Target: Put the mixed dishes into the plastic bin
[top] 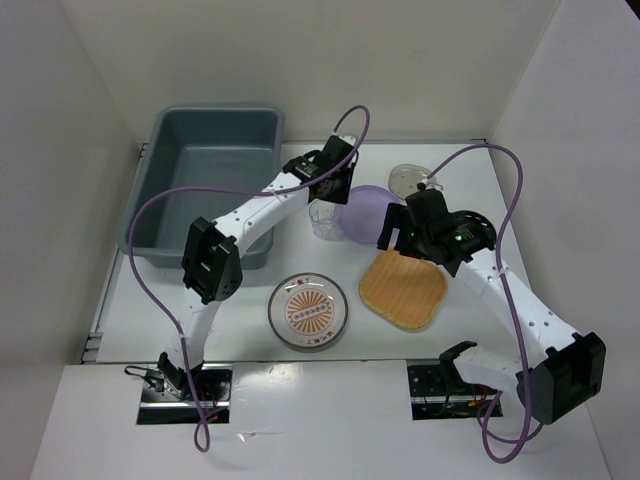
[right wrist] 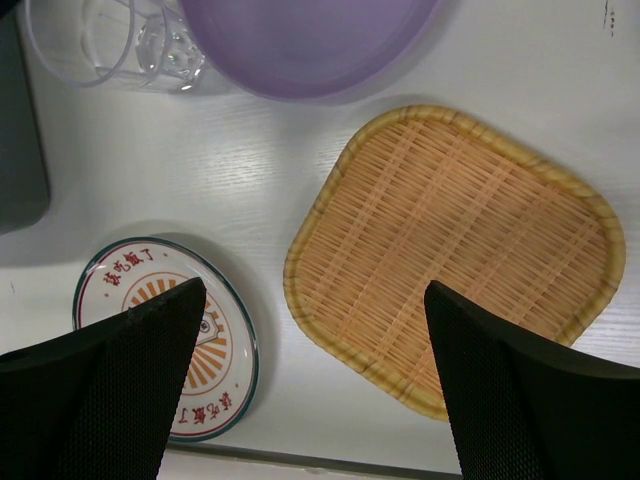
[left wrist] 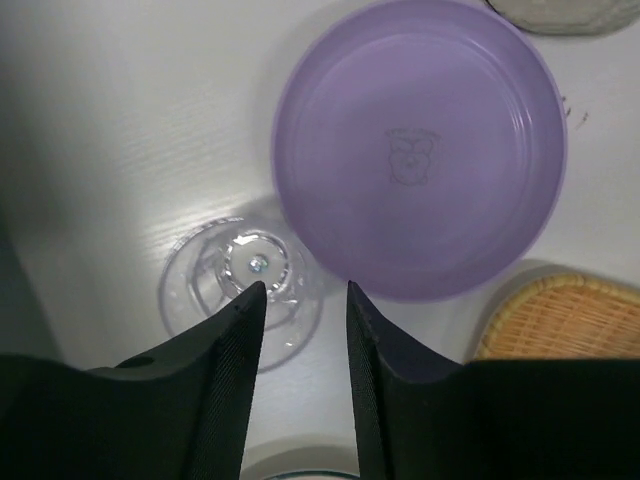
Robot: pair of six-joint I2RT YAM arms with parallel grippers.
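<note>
The grey-blue plastic bin (top: 205,180) stands at the back left, with nothing showing inside. The clear glass cup (top: 324,220) stands just right of it, beside the lavender plate (top: 368,212). My left gripper (left wrist: 300,287) hovers partly closed and empty above the gap between the cup (left wrist: 240,285) and the lavender plate (left wrist: 420,150). My right gripper (right wrist: 315,285) is wide open above the left edge of the tan woven plate (right wrist: 455,255). The orange-and-white patterned plate (top: 308,311) lies at the front. The small translucent dish (top: 410,180) sits behind the lavender plate. The black dish is not in view.
White walls close in the table on the left, back and right. The left arm reaches past the bin's right wall. The right arm (top: 520,310) crosses the right side of the table. The patterned plate (right wrist: 160,340) lies near the table's front edge.
</note>
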